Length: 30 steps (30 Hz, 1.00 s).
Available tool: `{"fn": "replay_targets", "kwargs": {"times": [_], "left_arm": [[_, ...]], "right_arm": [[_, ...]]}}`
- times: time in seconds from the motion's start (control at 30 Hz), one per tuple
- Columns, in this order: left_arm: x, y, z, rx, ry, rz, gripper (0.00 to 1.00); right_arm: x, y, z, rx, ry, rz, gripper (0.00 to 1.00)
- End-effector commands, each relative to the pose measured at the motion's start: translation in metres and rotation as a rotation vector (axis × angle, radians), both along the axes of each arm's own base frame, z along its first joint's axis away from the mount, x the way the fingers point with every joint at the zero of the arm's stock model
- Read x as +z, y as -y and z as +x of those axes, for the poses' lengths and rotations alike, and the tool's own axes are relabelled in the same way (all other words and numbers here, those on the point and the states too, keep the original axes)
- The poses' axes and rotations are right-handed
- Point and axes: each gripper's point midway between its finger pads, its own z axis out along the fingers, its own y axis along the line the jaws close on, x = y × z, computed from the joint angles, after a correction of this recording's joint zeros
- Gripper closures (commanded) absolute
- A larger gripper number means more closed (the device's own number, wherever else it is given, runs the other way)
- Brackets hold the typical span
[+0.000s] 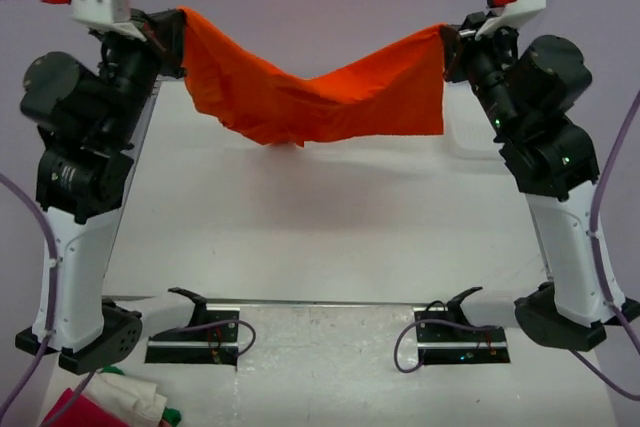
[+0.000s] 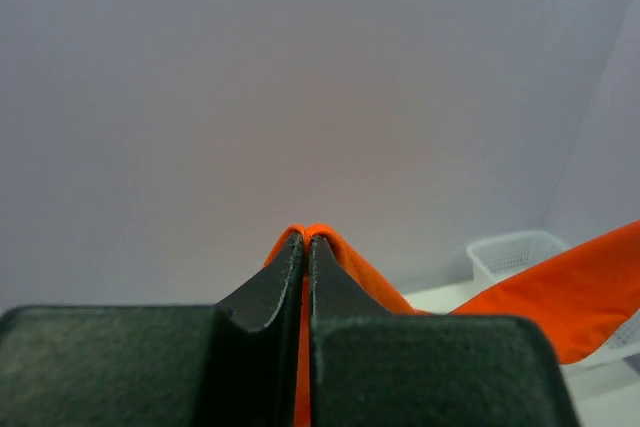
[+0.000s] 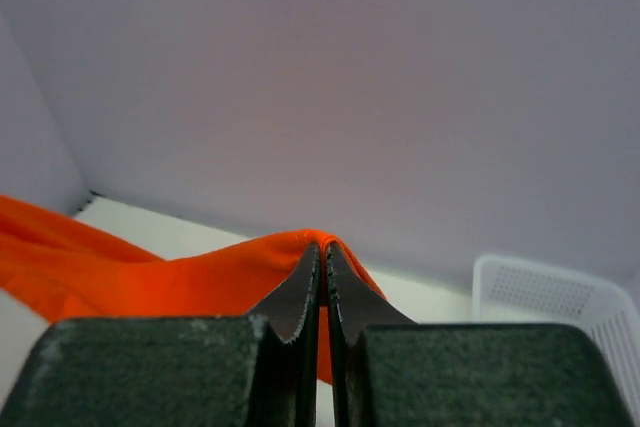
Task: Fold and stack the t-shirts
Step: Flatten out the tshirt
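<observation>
One bright orange t-shirt (image 1: 310, 92) hangs in the air over the far part of the table, stretched between both arms and sagging in the middle. My left gripper (image 1: 178, 32) is shut on its left top corner. In the left wrist view the gripper (image 2: 307, 239) pinches orange cloth (image 2: 560, 297) that trails off to the right. My right gripper (image 1: 450, 39) is shut on the right top corner. The right wrist view shows that gripper (image 3: 322, 247) clamped on the cloth (image 3: 120, 277), which runs off to the left. The shirt's lowest fold hangs well above the table.
A white mesh basket (image 2: 510, 252) (image 3: 560, 297) stands at the far right by the wall. A pile of red, white and green cloth (image 1: 120, 402) lies at the near left corner. Two black gripper stands (image 1: 195, 332) (image 1: 460, 332) sit on the near rail.
</observation>
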Motion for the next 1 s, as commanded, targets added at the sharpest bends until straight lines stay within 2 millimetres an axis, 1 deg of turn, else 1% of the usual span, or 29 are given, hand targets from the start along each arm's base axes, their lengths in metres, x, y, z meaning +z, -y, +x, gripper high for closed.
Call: {"fn": "replay_targets", "kwargs": {"times": [0.0,0.03,0.07,0.1,0.13,0.17,0.2,0.23,0.27,0.3,0.33,0.37,0.4,0.43,0.47,0.5,0.53,0.57,0.6,0.63,0.67,0.7,0.73,0.77,0.8,0.83,0.87,0.9,0.97], "left_arm": [[0.072,-0.012,-0.076,-0.069,0.25,-0.019,1.0],[0.085,-0.02,-0.103,-0.075,0.309,-0.035,1.0],[0.093,-0.023,-0.113,-0.075,0.355,-0.043,1.0],[0.097,-0.027,-0.121,-0.066,0.379,-0.045,1.0],[0.104,-0.035,-0.127,-0.033,0.408,-0.057,1.0],[0.108,-0.038,-0.126,-0.009,0.427,-0.037,1.0],[0.11,-0.043,-0.121,0.028,0.425,-0.046,1.0],[0.106,-0.044,-0.097,0.079,0.397,-0.019,1.0],[0.109,-0.048,-0.088,0.124,0.403,0.005,1.0],[0.1,-0.041,-0.055,0.146,0.359,0.029,1.0],[0.102,-0.041,-0.042,0.171,0.366,0.04,1.0],[0.112,-0.04,-0.036,0.185,0.387,0.055,1.0],[0.101,-0.028,0.003,0.188,0.342,0.084,1.0],[0.105,-0.026,0.013,0.199,0.354,0.096,1.0],[0.12,-0.025,0.014,0.21,0.398,0.106,1.0],[0.109,-0.015,0.047,0.217,0.377,0.137,1.0],[0.118,-0.016,0.053,0.242,0.424,0.138,1.0],[0.121,-0.018,0.062,0.264,0.45,0.153,1.0],[0.11,-0.024,0.093,0.288,0.436,0.173,1.0],[0.115,-0.024,0.1,0.262,0.469,0.18,1.0],[0.123,-0.031,0.102,0.248,0.492,0.14,1.0],[0.122,-0.047,0.119,0.255,0.522,0.145,1.0],[0.122,-0.052,0.125,0.253,0.534,0.134,1.0],[0.122,-0.055,0.13,0.249,0.549,0.128,1.0],[0.115,-0.06,0.146,0.247,0.541,0.132,1.0],[0.119,-0.058,0.143,0.221,0.563,0.133,1.0],[0.119,-0.059,0.146,0.216,0.562,0.118,1.0],[0.115,-0.058,0.152,0.209,0.556,0.121,1.0],[0.112,-0.055,0.154,0.194,0.548,0.126,1.0]], "right_arm": [[0.049,0.0,-0.048,0.045,0.143,-0.054,1.0],[0.056,0.002,-0.058,0.045,0.165,-0.048,1.0],[0.066,0.002,-0.067,0.046,0.195,-0.042,1.0],[0.072,0.005,-0.074,0.044,0.214,-0.035,1.0],[0.077,0.008,-0.074,0.031,0.228,-0.027,1.0],[0.086,0.013,-0.073,-0.004,0.257,-0.026,1.0],[0.084,0.008,-0.061,-0.022,0.255,-0.052,1.0],[0.087,0.006,-0.052,-0.042,0.26,-0.062,1.0],[0.104,0.013,-0.052,-0.074,0.297,-0.061,1.0],[0.096,-0.003,-0.025,-0.079,0.273,-0.097,1.0],[0.098,-0.007,-0.014,-0.082,0.279,-0.107,1.0],[0.118,0.004,-0.012,-0.115,0.326,-0.09,1.0],[0.107,-0.013,0.02,-0.1,0.305,-0.114,1.0],[0.11,-0.013,0.031,-0.105,0.319,-0.109,1.0],[0.126,-0.003,0.034,-0.129,0.364,-0.088,1.0],[0.126,-0.003,0.045,-0.135,0.372,-0.085,1.0],[0.126,-0.008,0.061,-0.134,0.398,-0.071,1.0],[0.121,-0.003,0.075,-0.136,0.393,-0.062,1.0],[0.118,-0.007,0.083,-0.106,0.4,-0.062,1.0],[0.119,-0.008,0.09,-0.098,0.418,-0.053,1.0],[0.111,-0.006,0.107,-0.104,0.408,-0.06,1.0],[0.109,-0.004,0.115,-0.115,0.414,-0.063,1.0],[0.119,0.001,0.115,-0.125,0.447,-0.066,1.0],[0.108,-0.002,0.131,-0.122,0.43,-0.079,1.0],[0.109,0.0,0.132,-0.125,0.436,-0.078,1.0],[0.113,0.001,0.13,-0.116,0.456,-0.074,1.0],[0.109,0.004,0.134,-0.11,0.441,-0.07,1.0],[0.113,0.007,0.129,-0.11,0.448,-0.063,1.0],[0.109,0.012,0.131,-0.112,0.432,-0.077,1.0]]}}
